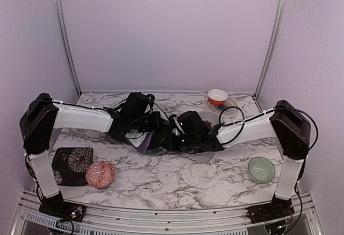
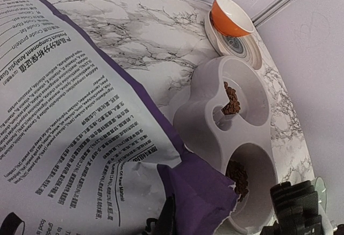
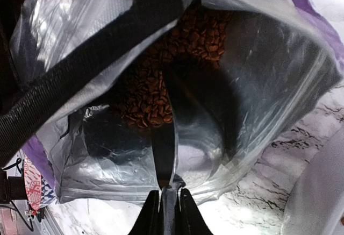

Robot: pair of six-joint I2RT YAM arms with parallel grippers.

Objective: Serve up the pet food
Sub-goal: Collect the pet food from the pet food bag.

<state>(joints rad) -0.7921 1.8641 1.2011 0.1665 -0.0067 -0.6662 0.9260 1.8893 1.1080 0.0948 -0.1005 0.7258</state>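
The purple and white pet food bag [image 2: 80, 111] lies on its side in the middle of the table [image 1: 177, 178], mouth toward the right. My left gripper [image 2: 164, 223] is shut on the bag's torn purple edge. Brown kibble [image 3: 150, 95] is heaped inside the foil-lined bag [image 3: 258, 57]. My right gripper [image 3: 169, 203] is shut on the lower lip of the bag's mouth. The grey double-bowl feeder [image 2: 204, 127] stands just beyond the bag, with a small heap of kibble [image 2: 232, 100] in one bowl and another [image 2: 238, 176] in the other.
An orange bowl [image 1: 217, 96] sits on a patterned plate [image 1: 230, 109] at the back right. A pale green bowl [image 1: 261, 169] is near the right arm's base. A red patterned bowl [image 1: 100, 173] and a dark floral square plate [image 1: 72, 165] lie at the front left.
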